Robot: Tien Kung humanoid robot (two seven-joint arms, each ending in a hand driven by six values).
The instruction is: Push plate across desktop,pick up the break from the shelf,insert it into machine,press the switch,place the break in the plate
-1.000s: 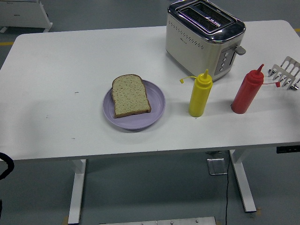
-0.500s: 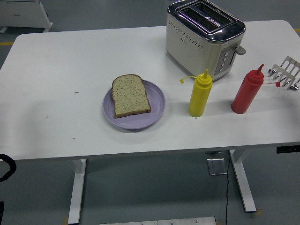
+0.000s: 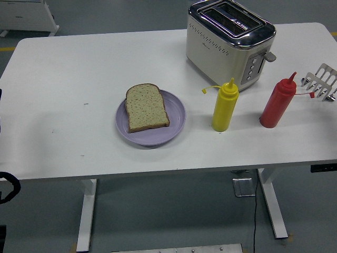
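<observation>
**Bread on the plate, arm at the bench's left edge**

At the far left edge, low in the frame, a dark curved piece of the left arm (image 3: 7, 188) shows just below the bench's near edge; whether its hand is spread or curled I cannot tell, since only that sliver is in view. No right hand shows.

From there the white bench (image 3: 63, 68) runs wide and bare across its left half, up to its rounded far-left corner. Well to the right of the arm, near the bench's middle, sits the lavender plate (image 3: 176, 118), set back a little from the near edge. A slice of bread (image 3: 146, 107) lies flat on the plate's left part, its rounded top pointing away and overhanging the rim slightly.

Right of the plate stands a yellow squeeze bottle (image 3: 225, 105), upright, with a clear gap between them. Further right a red squeeze bottle (image 3: 279, 102) stands upright. Behind the two bottles, toward the far edge, is the toaster (image 3: 224, 45), both slots open on top and its lever on the right-facing end. A metal rack (image 3: 321, 80) sits at the right edge, partly cut off.
</observation>
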